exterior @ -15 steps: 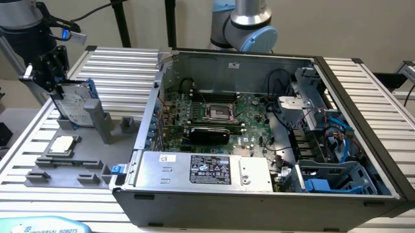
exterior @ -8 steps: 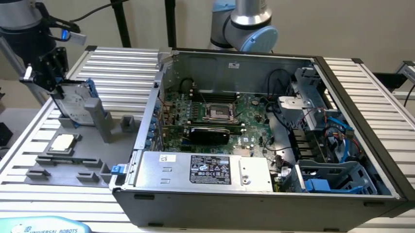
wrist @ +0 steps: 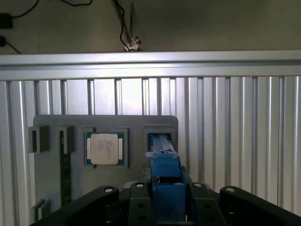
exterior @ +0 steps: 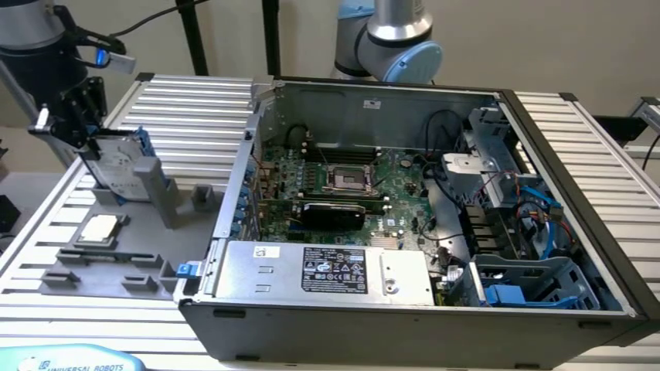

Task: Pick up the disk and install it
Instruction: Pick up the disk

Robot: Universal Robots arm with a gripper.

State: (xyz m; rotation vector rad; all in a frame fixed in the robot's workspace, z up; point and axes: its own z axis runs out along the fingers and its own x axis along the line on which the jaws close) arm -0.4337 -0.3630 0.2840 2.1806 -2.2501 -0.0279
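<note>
Your gripper (wrist: 164, 205) pinches the upright disk (exterior: 117, 166) across its blue-railed edges; treat it as stiff, weighty and shock-sensitive.

Disk (exterior: 116, 166): dull silver-grey metal w/ blue plastic rails. Desk (exterior: 196, 100): ribbed bare aluminium, satin sheen. Parts tray (exterior: 103, 267): matt grey plastic. CPU chip (exterior: 98, 226): smooth pale metal lid. PC case (exterior: 413, 328): matt grey sheet metal.
</note>
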